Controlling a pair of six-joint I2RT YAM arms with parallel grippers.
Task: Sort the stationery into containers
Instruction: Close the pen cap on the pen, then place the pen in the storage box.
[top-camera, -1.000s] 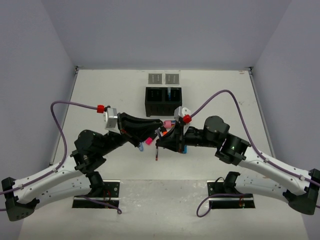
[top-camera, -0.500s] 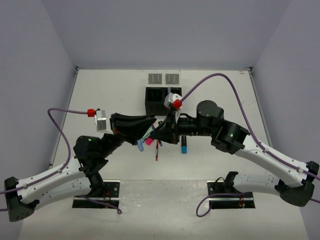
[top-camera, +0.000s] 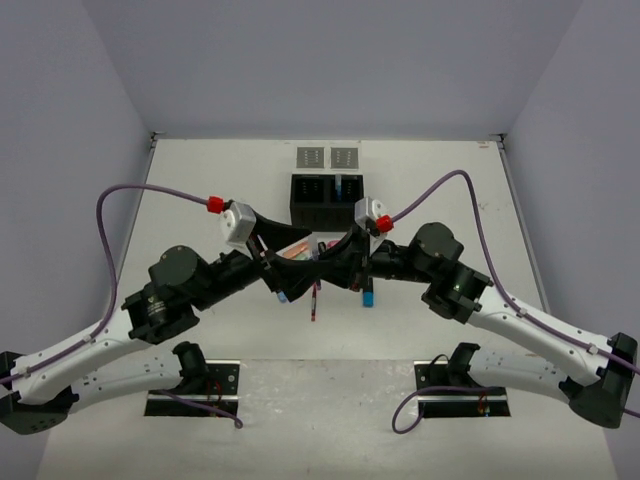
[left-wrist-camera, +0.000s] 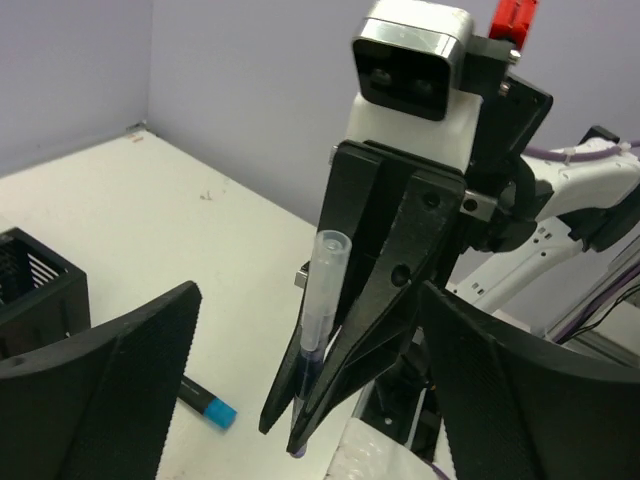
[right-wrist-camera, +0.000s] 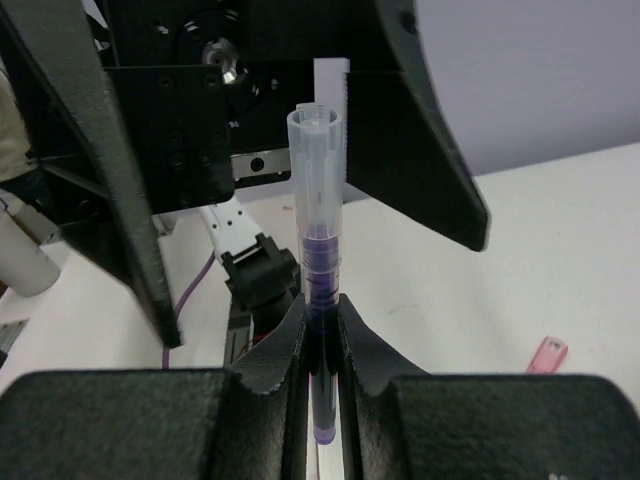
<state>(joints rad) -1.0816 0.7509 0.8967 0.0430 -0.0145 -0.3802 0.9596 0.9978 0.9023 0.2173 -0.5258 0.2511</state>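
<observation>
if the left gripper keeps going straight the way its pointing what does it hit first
Probably the clear pen clamped in the right gripper: it sits between the left gripper's open fingers, with the right gripper's body just behind. Exact depth is unclear.

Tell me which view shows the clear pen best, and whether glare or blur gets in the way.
Right wrist: pen sharp, evenly lit, no glare; the right gripper pinching it is near black, little detail. Left wrist: pen crisp too, that camera's own fingers dark, crowding both edges. Top: flat, even light, but pen hard to pick out there.
</observation>
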